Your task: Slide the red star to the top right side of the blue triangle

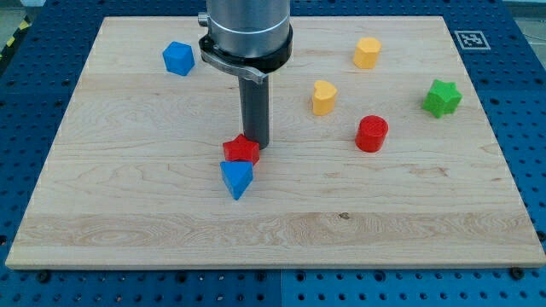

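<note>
Blue cube top left; two yellow blocks, red cylinder, green star right.

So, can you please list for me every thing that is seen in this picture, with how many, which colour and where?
red star: 1, red, centre of the board, touching the blue triangle just below it
blue triangle: 1, blue, centre, just below the red star
blue block: 1, blue, many-sided, the view's top left
yellow block: 1, yellow, the view's top right
yellow heart: 1, yellow, right of the rod
red cylinder: 1, red, right of centre
green star: 1, green, far right
board: 1, light wood, on a blue perforated table
marker tag: 1, black and white, beside the board's top right corner
my tip: 1, dark rod, at the red star's upper right edge
</note>
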Tool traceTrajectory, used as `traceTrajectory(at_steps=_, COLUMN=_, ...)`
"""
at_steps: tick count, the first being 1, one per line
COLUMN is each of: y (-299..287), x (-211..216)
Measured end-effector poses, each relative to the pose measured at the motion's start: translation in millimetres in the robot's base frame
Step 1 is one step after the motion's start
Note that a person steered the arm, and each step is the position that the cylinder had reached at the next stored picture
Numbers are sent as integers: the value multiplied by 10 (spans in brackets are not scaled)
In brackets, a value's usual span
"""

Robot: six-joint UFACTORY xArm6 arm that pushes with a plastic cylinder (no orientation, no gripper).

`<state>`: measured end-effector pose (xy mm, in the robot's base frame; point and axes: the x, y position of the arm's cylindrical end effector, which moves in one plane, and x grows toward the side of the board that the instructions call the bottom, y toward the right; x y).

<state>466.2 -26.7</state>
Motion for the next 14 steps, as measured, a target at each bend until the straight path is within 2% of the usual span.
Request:
traceTrajectory(at_steps=1, y=-60, x=-216)
traceTrajectory(at_steps=3, y=-315, x=-199)
traceTrajectory(at_steps=6, y=395, x=36)
traceTrajectory(at_steps=7, y=88, x=-90)
traceTrajectory(at_steps=8, y=-469, x=-90)
traceTrajectory(at_steps=11, y=-722, x=-16)
traceTrajectory(at_steps=13, y=174, x=-17)
traceTrajectory(at_steps=14, y=317, x=40)
